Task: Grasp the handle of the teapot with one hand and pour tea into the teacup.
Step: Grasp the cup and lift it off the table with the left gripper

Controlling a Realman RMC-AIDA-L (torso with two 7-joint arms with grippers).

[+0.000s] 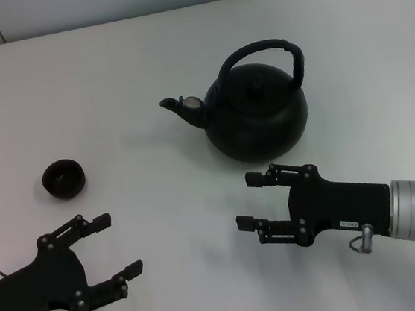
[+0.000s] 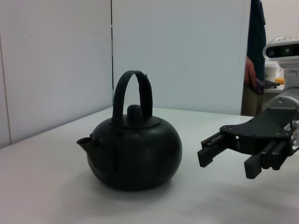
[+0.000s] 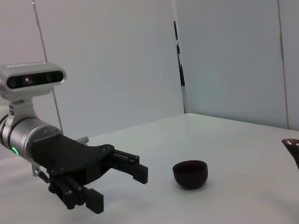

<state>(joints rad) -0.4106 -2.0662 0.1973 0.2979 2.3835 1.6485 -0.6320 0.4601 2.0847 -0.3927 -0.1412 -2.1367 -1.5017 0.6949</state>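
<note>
Teapot [image 1: 256,112] upright mid-table with handle [image 1: 260,53] arched overhead and spout toward teacup [image 1: 64,178] well apart at left; right gripper [image 1: 249,200] wide open, empty, just before pot; left gripper [image 1: 120,244] wide open, empty, near cup.

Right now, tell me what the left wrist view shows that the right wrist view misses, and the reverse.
Only the left wrist view shows the whole teapot with its arched handle upright, and the right gripper, open and beside the pot without touching it. Only the right wrist view shows the teacup and the left gripper, open, short of the cup. Both share the white table.
</note>
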